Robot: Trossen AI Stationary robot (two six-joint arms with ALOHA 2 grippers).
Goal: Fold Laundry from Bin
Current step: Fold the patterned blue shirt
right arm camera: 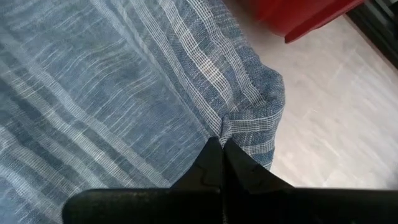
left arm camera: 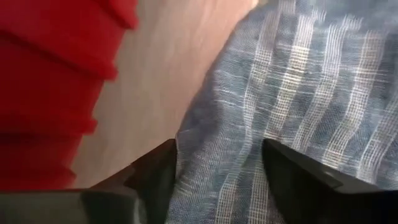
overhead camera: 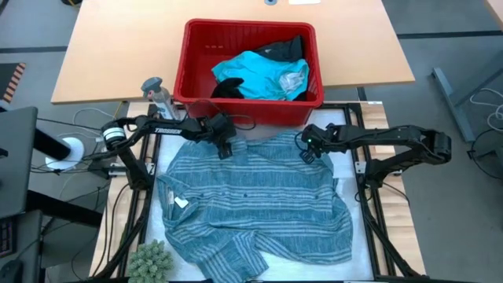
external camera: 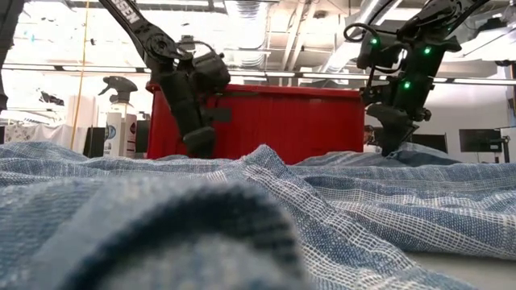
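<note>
Your striped shirt (overhead camera: 251, 200) lies spread on the bench (overhead camera: 346, 169), just at 6 o'clock of the red bin (overhead camera: 251, 59). Your right gripper (right arm camera: 222, 146) has its fingers clenched on a pinch of the shirt's far edge, at about 2 o'clock on the cloth. Your left gripper (left arm camera: 217, 168) sits at 11 o'clock on the shirt, fingers released, straddling the hem but gripping nothing yet.

Watch out here: I'd say only one corner is held, so if you lift or pull now the shirt may swing and bunch toward the right. The right pinch looks thin, too, and could slip under a hard tug.

The count: one shirt out, one turquoise garment (overhead camera: 263, 75) and at least one black piece (overhead camera: 287, 47) in the bin, one bin, two grippers.
</note>
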